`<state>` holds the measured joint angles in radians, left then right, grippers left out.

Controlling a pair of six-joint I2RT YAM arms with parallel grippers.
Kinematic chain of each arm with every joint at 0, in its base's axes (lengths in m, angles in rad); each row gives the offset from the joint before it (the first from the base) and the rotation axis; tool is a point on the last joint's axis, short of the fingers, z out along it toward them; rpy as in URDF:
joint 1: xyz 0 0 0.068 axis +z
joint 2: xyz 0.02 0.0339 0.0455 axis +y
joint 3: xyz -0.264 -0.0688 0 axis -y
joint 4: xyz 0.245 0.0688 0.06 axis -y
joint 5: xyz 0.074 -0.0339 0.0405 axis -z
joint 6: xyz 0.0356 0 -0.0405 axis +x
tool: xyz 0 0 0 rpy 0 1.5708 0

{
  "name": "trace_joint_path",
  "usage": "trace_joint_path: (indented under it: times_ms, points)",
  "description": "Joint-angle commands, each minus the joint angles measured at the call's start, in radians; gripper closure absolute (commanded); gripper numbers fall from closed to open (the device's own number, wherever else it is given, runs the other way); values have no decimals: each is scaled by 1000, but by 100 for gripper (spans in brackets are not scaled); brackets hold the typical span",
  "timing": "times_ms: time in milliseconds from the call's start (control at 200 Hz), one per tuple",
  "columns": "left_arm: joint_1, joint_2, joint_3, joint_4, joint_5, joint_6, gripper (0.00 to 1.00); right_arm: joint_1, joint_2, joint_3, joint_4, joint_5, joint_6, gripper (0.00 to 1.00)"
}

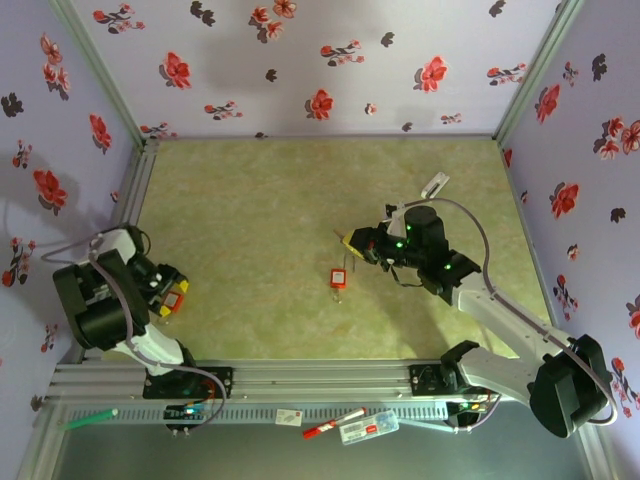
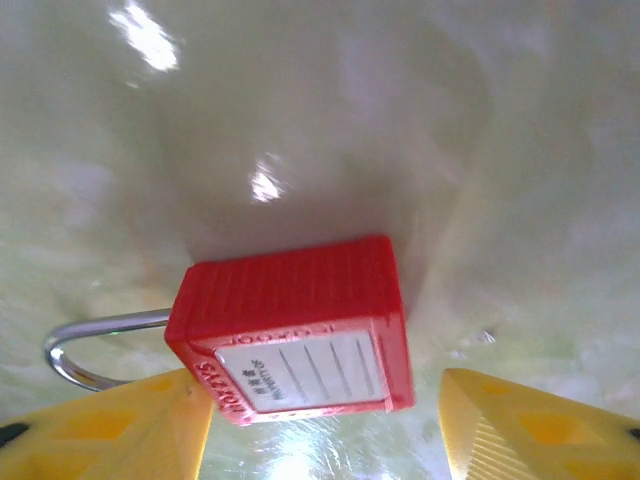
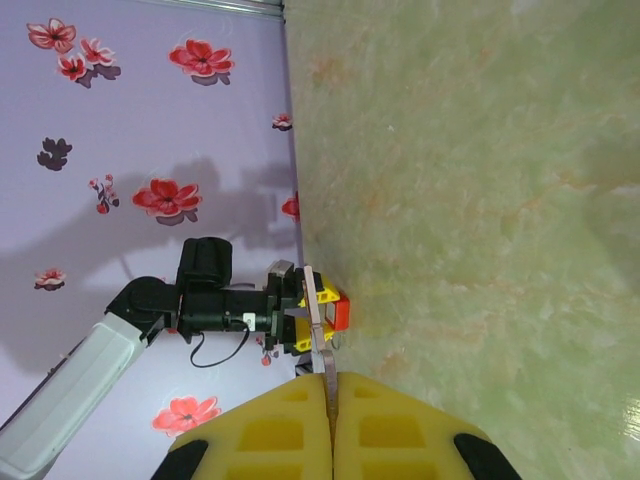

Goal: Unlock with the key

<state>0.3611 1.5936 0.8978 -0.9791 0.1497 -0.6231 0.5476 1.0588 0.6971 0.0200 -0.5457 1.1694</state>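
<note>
Black-and-white arms (image 1: 505,322), yellow fingers (image 3: 400,435)

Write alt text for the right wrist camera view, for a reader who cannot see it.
The right gripper, yellow-fingered, is shut on the key, a thin grey metal strip sticking out ahead of it. Past its tip, beside the flowered wall, the left arm reaches to a red padlock on the pale green table.

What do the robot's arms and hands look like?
The left arm and right arm are white with chunky black joints and grey cables. The left hand and right hand have yellow fingers. Tiny green lights glow on the right arm.
</note>
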Motion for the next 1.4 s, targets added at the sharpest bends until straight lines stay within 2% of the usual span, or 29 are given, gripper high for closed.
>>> trace_joint_path:
  times_ms: [0,70,210,365,400,465,530,690,830,915,1020,1180,1395]
  points:
    - [-88,7,-8,-11,10,15,42,-6,5,36,1,16,-16,100]
    - [-141,14,-20,-10,11,12,44,-6,1,33,1,18,-19,100]
    - [-191,17,-41,2,11,8,48,-6,-12,15,-3,23,-17,100]
    - [-197,-18,-16,-25,-7,-10,51,-6,-34,-5,-3,32,-9,100]
    - [-193,-52,-7,-38,-18,-26,47,-6,-40,-6,-8,35,-9,100]
    - [-162,-125,5,-62,-24,-60,32,-6,-55,-14,-15,46,-7,100]
    - [-114,-179,27,-82,-25,-62,27,-6,-70,-20,-22,57,-7,100]
    - [-62,-154,165,-176,-88,114,24,-5,-85,-35,-29,67,-3,100]
    - [-74,-85,248,-207,-93,315,26,-6,-82,-42,-17,77,6,100]
    - [-101,-5,302,-262,-135,408,26,-5,-74,-50,8,82,15,100]
    - [-115,47,326,-273,-152,431,27,-6,-53,-52,31,78,22,100]
    - [-164,133,367,-299,-235,475,29,-6,-27,-43,55,73,32,100]
    - [-177,202,309,-231,-275,479,33,-6,-5,-19,55,73,30,100]
